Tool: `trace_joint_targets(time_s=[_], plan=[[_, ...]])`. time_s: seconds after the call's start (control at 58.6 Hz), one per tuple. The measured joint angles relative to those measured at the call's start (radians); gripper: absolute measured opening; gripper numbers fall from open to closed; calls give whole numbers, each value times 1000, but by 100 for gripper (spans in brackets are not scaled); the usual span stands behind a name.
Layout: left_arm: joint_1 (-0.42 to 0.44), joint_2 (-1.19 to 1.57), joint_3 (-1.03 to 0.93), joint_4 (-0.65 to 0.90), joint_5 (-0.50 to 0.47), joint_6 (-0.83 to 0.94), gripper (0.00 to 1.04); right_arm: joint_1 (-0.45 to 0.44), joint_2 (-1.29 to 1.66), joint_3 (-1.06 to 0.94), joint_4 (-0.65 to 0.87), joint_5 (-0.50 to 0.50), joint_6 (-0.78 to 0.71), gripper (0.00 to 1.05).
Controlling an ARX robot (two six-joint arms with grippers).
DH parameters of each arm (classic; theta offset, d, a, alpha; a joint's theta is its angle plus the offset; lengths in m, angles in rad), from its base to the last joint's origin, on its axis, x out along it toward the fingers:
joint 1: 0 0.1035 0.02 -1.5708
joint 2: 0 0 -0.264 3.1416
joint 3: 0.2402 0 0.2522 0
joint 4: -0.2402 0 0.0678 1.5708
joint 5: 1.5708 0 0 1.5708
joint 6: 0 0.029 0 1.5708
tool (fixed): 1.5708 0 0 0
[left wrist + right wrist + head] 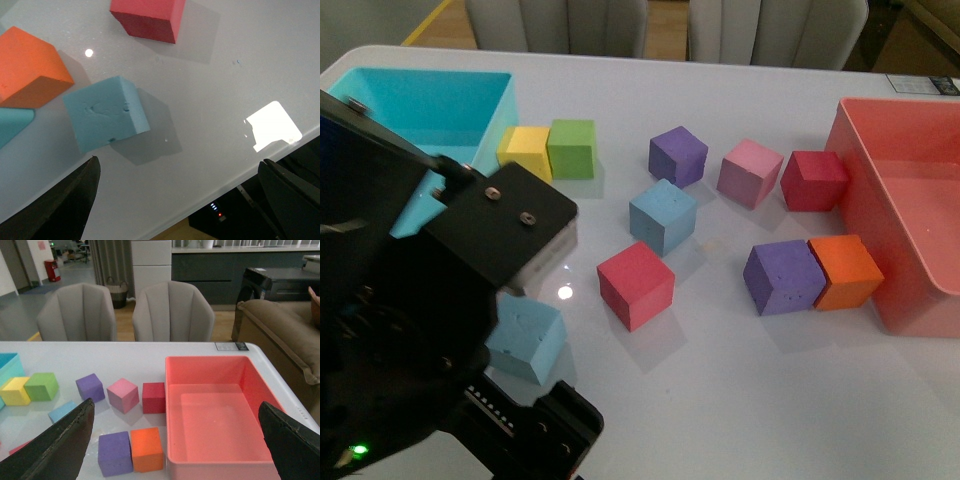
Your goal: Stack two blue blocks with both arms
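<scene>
No words or numbers can be read anywhere. A small dark label [231, 346] on the bench's [65, 357] far corner carries print too tiny to make out.

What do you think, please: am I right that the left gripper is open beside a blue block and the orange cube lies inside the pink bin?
Not quite: the orange cube lies on the table beside the pink bin, next to a purple cube; the bin is empty, as the right wrist view shows. The left gripper is indeed open beside a blue block.
</scene>
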Motion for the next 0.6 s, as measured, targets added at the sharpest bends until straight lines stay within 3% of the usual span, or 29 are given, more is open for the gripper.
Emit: trace_joint_targets(time_s=[0.598], plan=[[8, 195, 121, -9, 3, 67, 96, 0, 0, 0, 0, 0, 0, 96]])
